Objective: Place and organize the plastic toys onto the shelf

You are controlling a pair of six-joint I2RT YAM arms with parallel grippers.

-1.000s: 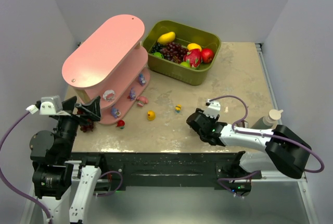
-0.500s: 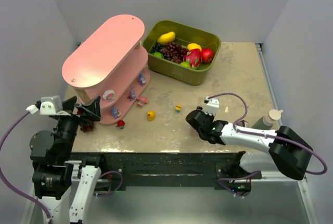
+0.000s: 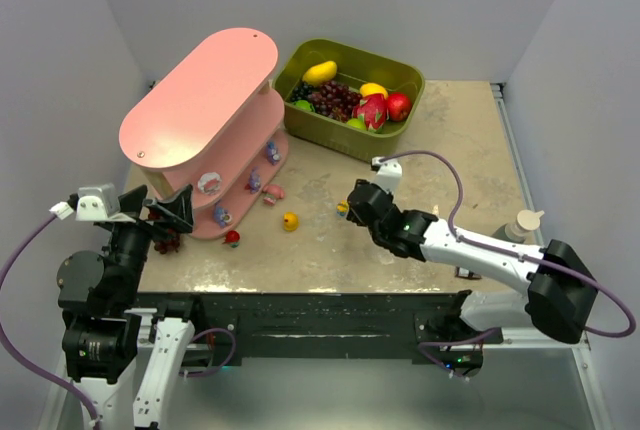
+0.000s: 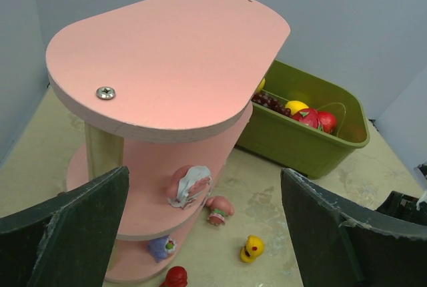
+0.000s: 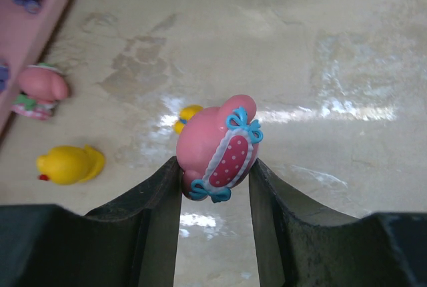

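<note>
While the right pincer (image 3: 350, 206) is clamped on a pink toy (image 5: 215, 145) over the worktop (image 3: 450, 140), both sit right of the shelf (image 3: 200, 100), with a yellow duck (image 3: 290, 220) between. The left pincer (image 3: 166, 204), spread wide and empty, is just beside the shelf's near end.

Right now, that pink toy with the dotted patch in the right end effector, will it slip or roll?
Probably stiff: the pink toy shows no denting in the right end effector. It looks glossy and is pinched only low down, so it may slip. Its rounded body would likely roll once released.
</note>
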